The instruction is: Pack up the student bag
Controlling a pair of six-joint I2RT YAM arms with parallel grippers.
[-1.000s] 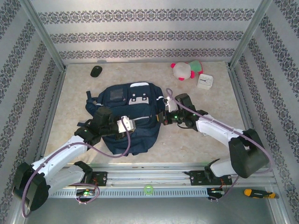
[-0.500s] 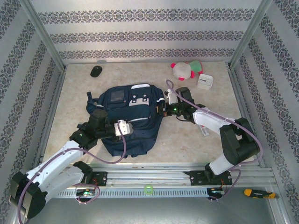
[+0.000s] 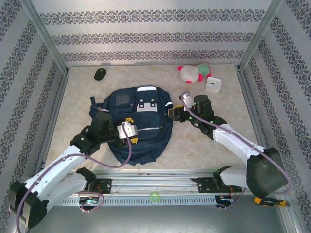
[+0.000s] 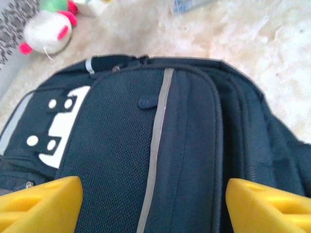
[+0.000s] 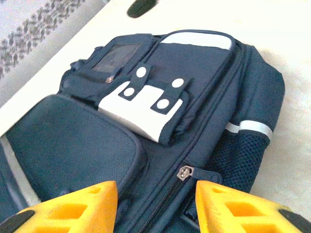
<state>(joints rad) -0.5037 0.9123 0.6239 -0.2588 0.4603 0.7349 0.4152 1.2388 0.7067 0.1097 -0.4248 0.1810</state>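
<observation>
The student bag (image 3: 142,121), dark navy with white stripes and a white buckle patch (image 5: 146,104), lies flat in the middle of the table. My left gripper (image 3: 130,131) hovers over its lower front pocket, open, with the yellow fingers (image 4: 39,204) wide apart on either side of a grey stripe (image 4: 155,145) and nothing between them. At the bag's right side my right gripper (image 3: 174,114) is open too. Its fingertips (image 5: 238,208) flank a zip line, and the metal zipper pull (image 5: 187,172) sits just ahead of them, untouched.
A white and pink plush toy (image 3: 193,73) and a small white clock (image 3: 213,85) lie at the back right. A black mouse (image 3: 100,74) lies at the back left. A yellow screwdriver (image 3: 265,200) rests near the front rail. Patterned walls enclose the table.
The bag lies much as it did before. My right arm has swung its elbow outward, leaving the gripper at the bag's right edge. The left gripper has barely shifted.
</observation>
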